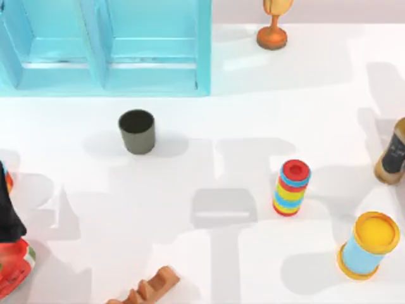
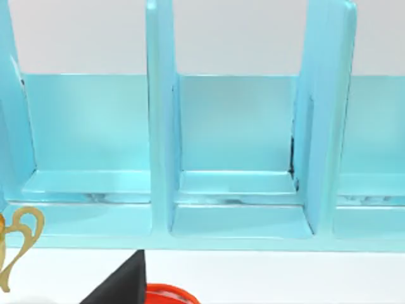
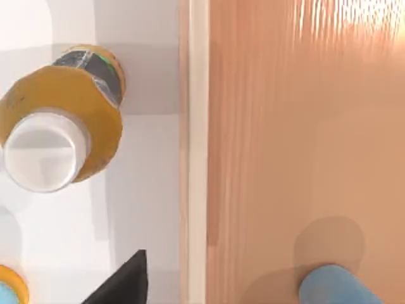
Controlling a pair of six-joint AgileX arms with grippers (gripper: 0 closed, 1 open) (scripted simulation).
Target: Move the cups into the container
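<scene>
Upper left on the tabletop (image 1: 209, 139), the olive cup (image 1: 137, 131) is sitting upright near the container (image 1: 204, 57); jaws' state I cannot tell, and a careless approach risks tipping it.

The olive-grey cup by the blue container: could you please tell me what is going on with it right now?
The dark olive-grey cup stands upright on the white table, just in front of the light-blue container and not yet in it; nothing holds it. The left wrist view faces the container's compartments. The right wrist view looks down on a white-capped bottle beside a tan wooden surface, where a blue rounded thing, possibly the blue cup, lies.
</scene>
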